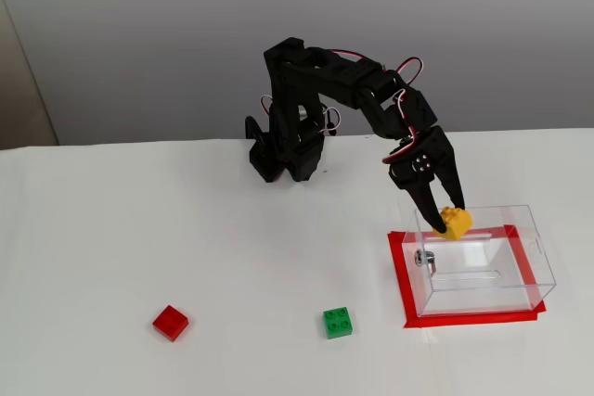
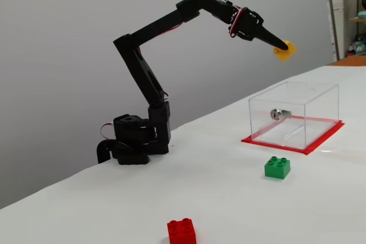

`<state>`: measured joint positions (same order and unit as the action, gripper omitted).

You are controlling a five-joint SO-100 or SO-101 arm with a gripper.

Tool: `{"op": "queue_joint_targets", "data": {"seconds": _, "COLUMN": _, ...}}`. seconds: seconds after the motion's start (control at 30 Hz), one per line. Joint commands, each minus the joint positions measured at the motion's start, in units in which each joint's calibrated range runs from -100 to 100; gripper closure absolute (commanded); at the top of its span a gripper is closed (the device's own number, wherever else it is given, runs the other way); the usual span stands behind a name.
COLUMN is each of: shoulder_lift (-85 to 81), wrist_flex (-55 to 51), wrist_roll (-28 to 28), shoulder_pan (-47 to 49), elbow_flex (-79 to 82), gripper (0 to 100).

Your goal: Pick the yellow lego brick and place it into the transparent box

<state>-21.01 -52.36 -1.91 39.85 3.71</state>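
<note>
Red brick (image 2: 182, 231): nearest the camera in a fixed view, a chunky glossy red plastic block with round studs, sitting flat on the table (image 2: 240, 198); seen from above in a fixed view (image 1: 171, 322) it reads as a small square.
Green brick (image 2: 277, 167): next back, same glossy moulded plastic, square, four round studs on top (image 1: 338, 322), lying just in front of the box's corner and apart from it.
Table: smooth, matte white surface, plain all over.
Red tape border (image 1: 401, 275): a flat bright-red rectangle stuck to the table, framing the box's footprint.
Transparent box (image 1: 529, 238): clear hard plastic, straight see-through walls, open at the top, with a small shiny metal fitting (image 2: 277, 114) on one side wall.
Yellow lego brick (image 1: 455, 223): up in the air, tilted, pinched at the fingertips; in a fixed view (image 2: 285, 50) it hangs well above the box's open top, touching neither box nor table.
Gripper (image 1: 444, 218): two long black tapering fingers, clamped onto the yellow brick, pointing down toward the box.
Arm (image 2: 150, 84): matte black printed segments with thin red and white wires, reaching from its base across to the box.
Wall (image 1: 139, 34): plain grey behind the table.
</note>
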Motion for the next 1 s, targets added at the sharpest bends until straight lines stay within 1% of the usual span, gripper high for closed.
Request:
{"op": "queue_joint_targets", "data": {"seconds": 0.0, "shoulder_lift": 2.47, "wrist_flex": 2.40, "wrist_roll": -0.13, "shoulder_pan": 2.26, "elbow_flex": -0.90, "gripper": 85}}
{"op": "queue_joint_targets", "data": {"seconds": 0.17, "shoulder_lift": 7.74, "wrist_flex": 3.97, "wrist_roll": -0.13, "shoulder_pan": 4.77, "elbow_flex": -1.36, "gripper": 85}}
{"op": "queue_joint_targets", "data": {"seconds": 0.5, "shoulder_lift": 13.59, "wrist_flex": 11.28, "wrist_roll": -0.13, "shoulder_pan": 10.98, "elbow_flex": -1.36, "gripper": 85}}
{"op": "queue_joint_targets", "data": {"seconds": 0.7, "shoulder_lift": 13.76, "wrist_flex": 11.28, "wrist_roll": -0.08, "shoulder_pan": 13.50, "elbow_flex": -1.27, "gripper": 85}}
{"op": "queue_joint_targets", "data": {"seconds": 0.97, "shoulder_lift": 12.91, "wrist_flex": 11.02, "wrist_roll": -0.08, "shoulder_pan": 13.27, "elbow_flex": -0.72, "gripper": 84}}
